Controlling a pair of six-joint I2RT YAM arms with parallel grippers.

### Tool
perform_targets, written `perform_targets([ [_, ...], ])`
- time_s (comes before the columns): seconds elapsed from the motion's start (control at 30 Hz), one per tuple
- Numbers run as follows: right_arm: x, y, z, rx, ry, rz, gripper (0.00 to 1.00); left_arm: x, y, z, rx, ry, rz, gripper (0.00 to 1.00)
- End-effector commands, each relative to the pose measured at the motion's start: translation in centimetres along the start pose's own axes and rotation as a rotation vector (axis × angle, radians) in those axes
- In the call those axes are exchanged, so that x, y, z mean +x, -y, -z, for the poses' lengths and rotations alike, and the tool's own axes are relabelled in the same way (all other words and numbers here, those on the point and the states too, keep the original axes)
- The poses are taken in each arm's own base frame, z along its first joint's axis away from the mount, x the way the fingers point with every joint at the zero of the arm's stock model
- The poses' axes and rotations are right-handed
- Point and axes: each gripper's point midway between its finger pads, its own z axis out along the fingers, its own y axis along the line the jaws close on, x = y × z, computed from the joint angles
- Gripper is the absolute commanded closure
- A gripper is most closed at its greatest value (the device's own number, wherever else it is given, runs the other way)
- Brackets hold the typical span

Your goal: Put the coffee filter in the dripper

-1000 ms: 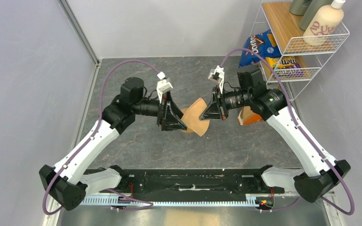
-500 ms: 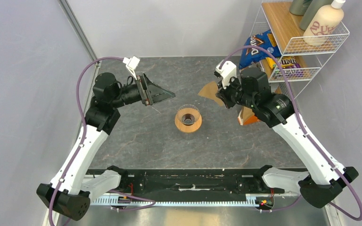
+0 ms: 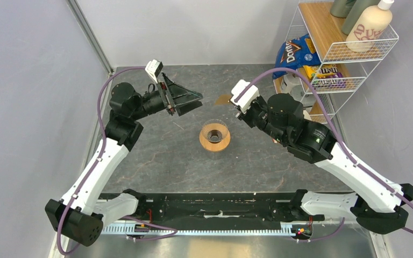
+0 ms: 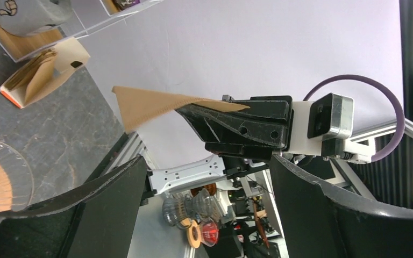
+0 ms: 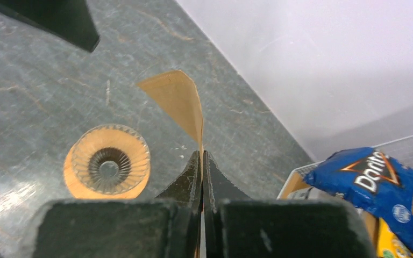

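Tan coffee filter (image 3: 223, 99) held above the desk (image 3: 156, 156), apart from the dripper (image 3: 214, 137).
Top: left fingers (image 3: 185, 94) spread wide, holding nothing. Left wrist: filter juts beyond right fingers (image 4: 215, 115). Right wrist: fingers clamp its edge, dripper standing lower left.

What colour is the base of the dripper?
Orange-brown; the dripper shows best in the right wrist view.

I work in a robotics lab cell: my left arm (image 3: 102, 166) and right arm (image 3: 355, 172) are bolted to a black rail (image 3: 220, 206) at the edge of a dark stone-look surface (image 3: 161, 161), walled by plain grey panels (image 3: 27, 107), with a wire shelf (image 3: 363, 49) holding a Doritos bag (image 3: 297, 51) and a bottle (image 3: 371, 24).
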Motion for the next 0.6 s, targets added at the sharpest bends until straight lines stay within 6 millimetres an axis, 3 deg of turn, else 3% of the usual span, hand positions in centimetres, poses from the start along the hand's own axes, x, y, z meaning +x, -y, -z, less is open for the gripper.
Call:
perform_targets([
  [0.0,-2.2,2.4,-0.5,0.141,0.057,0.045,1.00,-0.8,2.2,-0.8,0.060,0.024,0.024,0.08],
  [0.57,-3.1,-2.6,-3.1,0.054,0.090,0.175,1.00,-1.6,1.2,-4.1,0.063,0.015,0.043,0.07],
])
